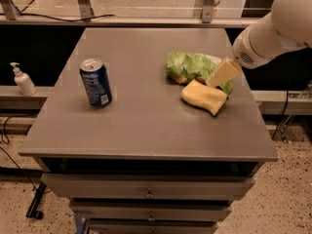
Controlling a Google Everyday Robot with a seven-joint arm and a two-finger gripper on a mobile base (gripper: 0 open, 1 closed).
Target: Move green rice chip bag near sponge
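One soda can [96, 82] stands near the table's [146, 130] left edge. One green chip bag [190, 66] lies toward the right edge, just beside the one sponge [204, 97] (near enough, I'd judge). The end effector [223, 73] is at the bag's right end, and I cannot tell its grip. It should lift away gently and not drag the bag.

A grey table [141, 130] with drawers [146, 188] stands on a speckled floor [290, 204]. Behind it are a dark recess and a metal rail [146, 21]. A pump bottle [22, 80] sits on a ledge at left. The gripper [222, 73] hangs over the table's right side.
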